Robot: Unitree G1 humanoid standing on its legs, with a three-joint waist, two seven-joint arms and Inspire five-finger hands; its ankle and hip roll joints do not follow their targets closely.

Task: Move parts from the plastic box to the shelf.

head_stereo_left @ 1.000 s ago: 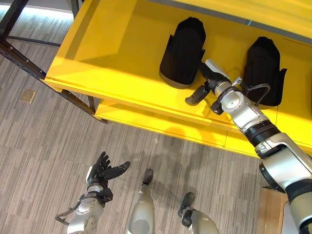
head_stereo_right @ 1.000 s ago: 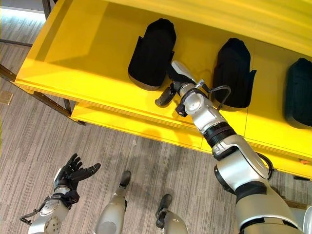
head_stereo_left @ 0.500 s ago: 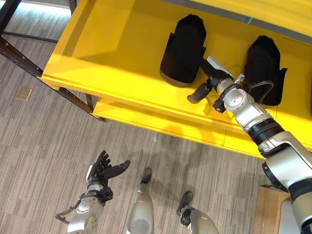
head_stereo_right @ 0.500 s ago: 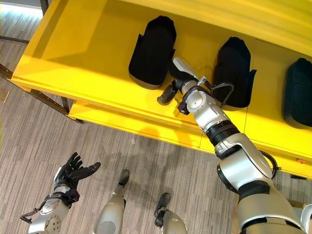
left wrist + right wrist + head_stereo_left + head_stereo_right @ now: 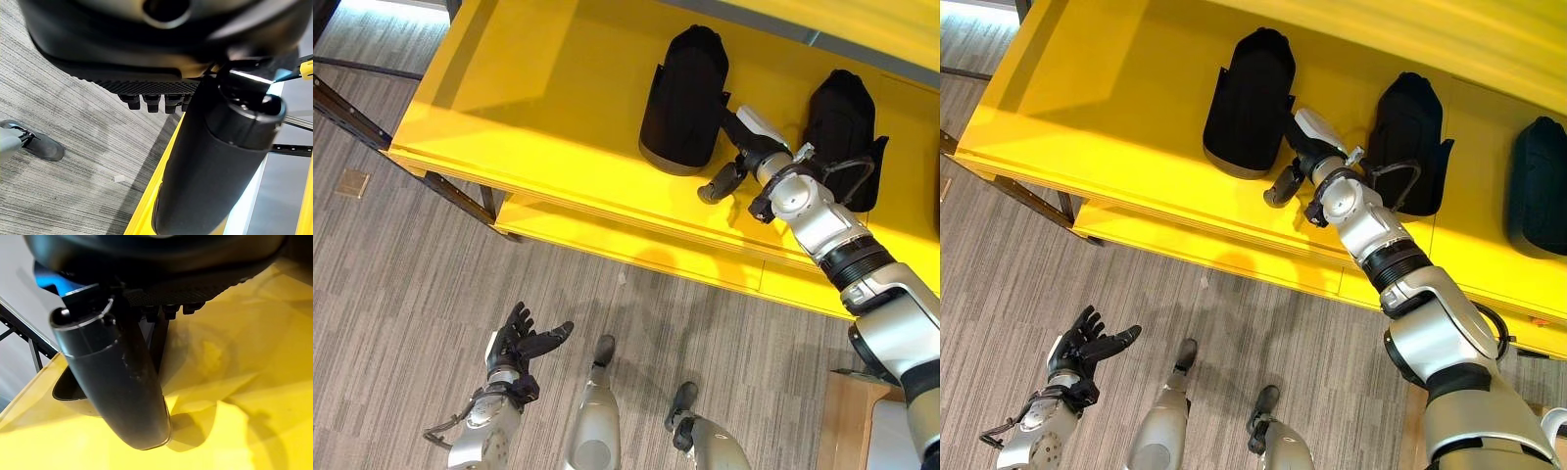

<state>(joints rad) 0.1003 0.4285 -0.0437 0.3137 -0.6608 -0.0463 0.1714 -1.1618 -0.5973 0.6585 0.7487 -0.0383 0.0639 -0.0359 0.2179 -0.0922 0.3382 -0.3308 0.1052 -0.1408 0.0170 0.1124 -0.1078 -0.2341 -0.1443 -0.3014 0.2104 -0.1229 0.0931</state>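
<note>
Yellow shelf (image 5: 538, 117) with black parts, right robot hand (image 5: 741, 147) reaching in.
Right robot hand sits on the shelf just beside the leftmost black part (image 5: 683, 98), fingers against its side, thumb sticking out free; can't tell if it grips or just touches. Second black part (image 5: 842, 132) stands on the shelf on the other side of that arm, a third (image 5: 1538, 186) further along. Left robot hand (image 5: 517, 345) hangs low over the grey floor (image 5: 401, 294) in front of the shelf, fingers spread, empty.

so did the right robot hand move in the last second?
Yes, slightly. The right robot hand has crept deeper onto the yellow shelf, its thumb tip climbing alongside the left black part.
</note>
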